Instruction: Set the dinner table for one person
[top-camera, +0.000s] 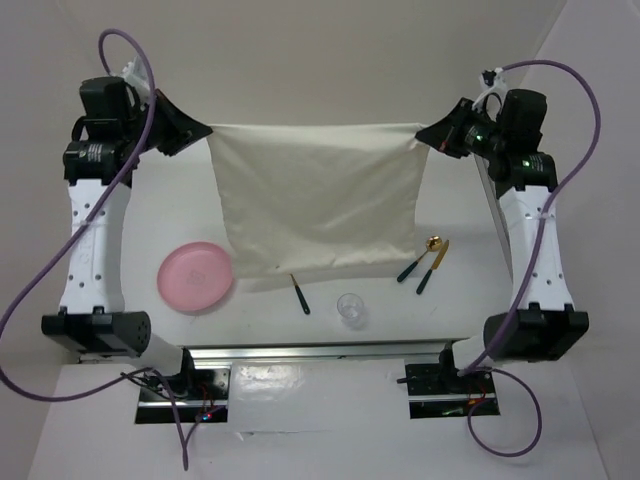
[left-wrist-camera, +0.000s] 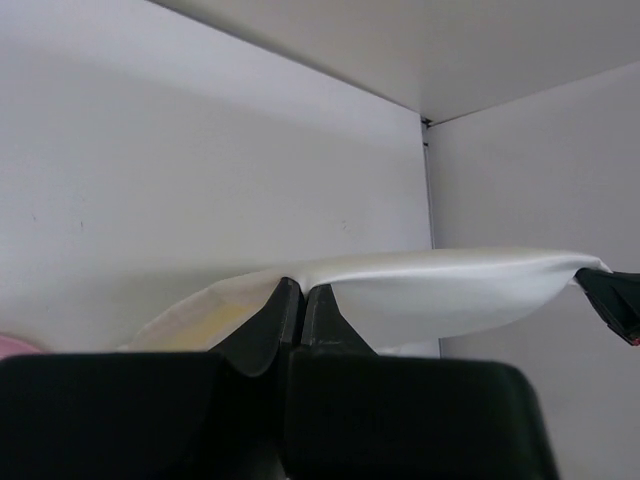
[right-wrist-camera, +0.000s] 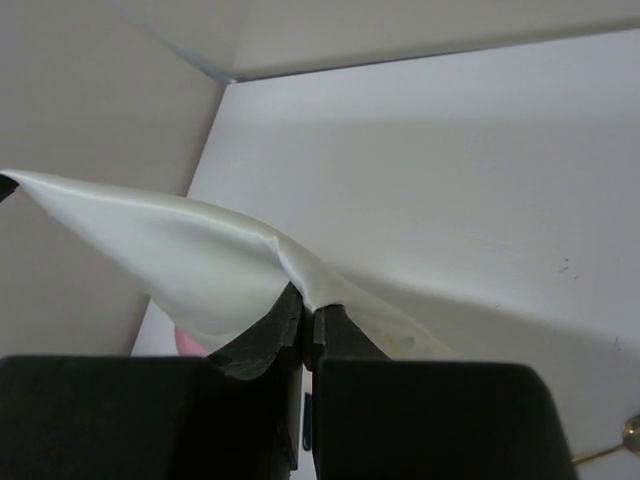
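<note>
Left gripper (top-camera: 200, 132) is pinching the far left corner of the cream cloth (top-camera: 320, 195), its fingers pressed together on the fabric. The right gripper (top-camera: 428, 137) nips the far right corner likewise (both wrist views show the fabric caught only at the very fingertips). The cloth hangs taut between them, far edge raised off the table (top-camera: 160, 215), near edge resting on it.

Risks noted:
- **Shallow hold:** A tug, or unequal travel of the two arms, could pull a corner free and drop the cloth askew.
- **Near edge:** It meets the tip of a dark-handled utensil (top-camera: 300, 294) and lies near the glass (top-camera: 351, 309). Dragging the cloth nearward could sweep the one or tip the other.
- **Near corners:** The pink plate (top-camera: 196, 277) sits just beside the near left corner, with the spoon (top-camera: 416, 261) and knife (top-camera: 433, 267) just off the near right. Any of them could snag.

The table lies below both grippers, spreading under and around the cloth. Neither gripper touches it.
</note>
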